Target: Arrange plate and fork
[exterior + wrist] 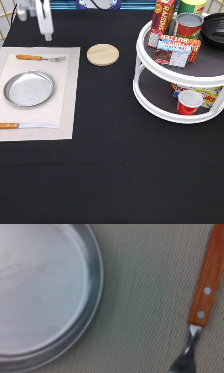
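the gripper (48, 36) hung at the exterior view's top left, above the far edge of the placemat (70, 100), holding nothing; whether its fingers were released or clenched could not be told. the plate (29, 88) lay flat on the placemat, toward its left half in the exterior view, and the fork (40, 58) lay on the mat just beyond the plate, toward the exterior view's top, handle to the left and tines to the right, apart from the rim. the wrist view showed the plate (45, 290) and the fork (202, 303) side by side with bare mat between them. in my judgement both items already sat in place, and the sound course was to keep the hand well above the mat so neither was disturbed. a knife (25, 125) lay on the mat on the plate's other side. the table (110, 170) carried a black cloth; a wooden coaster (103, 54) sat near the mat, and a two-tier turntable (180, 75) of tins and boxes stood at the right.
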